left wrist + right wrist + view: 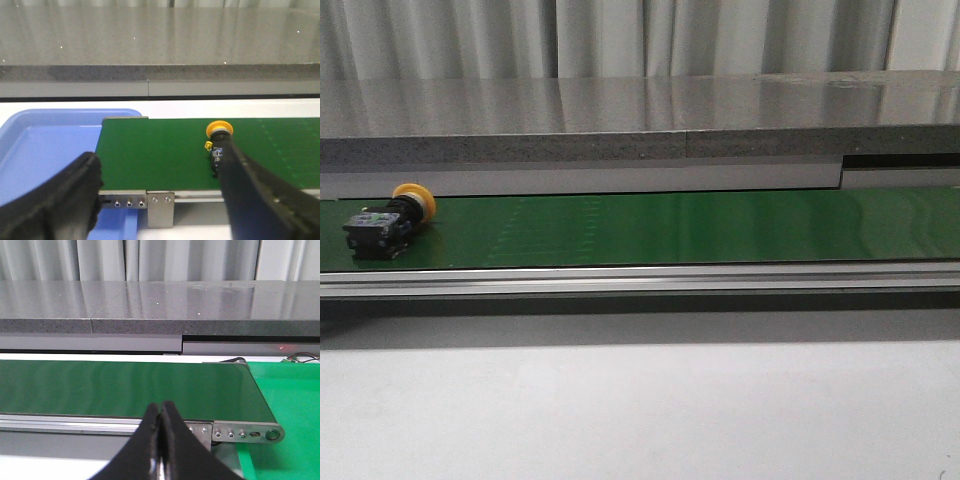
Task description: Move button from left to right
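Closest to me, the left gripper (160,200) hangs with its black fingers (55,200) spread wide, holding nothing, above a blue tray (35,150) at the conveyor's end. The right gripper (161,440) is pinched fully closed and empty. Beyond them runs the green conveyor belt (670,228). The button (390,222) lies on its side at the belt's far left, yellow cap pointing away towards the grey table (640,110).

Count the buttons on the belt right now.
1. The button lies on its side at the far left end of the green belt; the left wrist view shows it too, partly behind a finger. The rest of the visible belt holds none.
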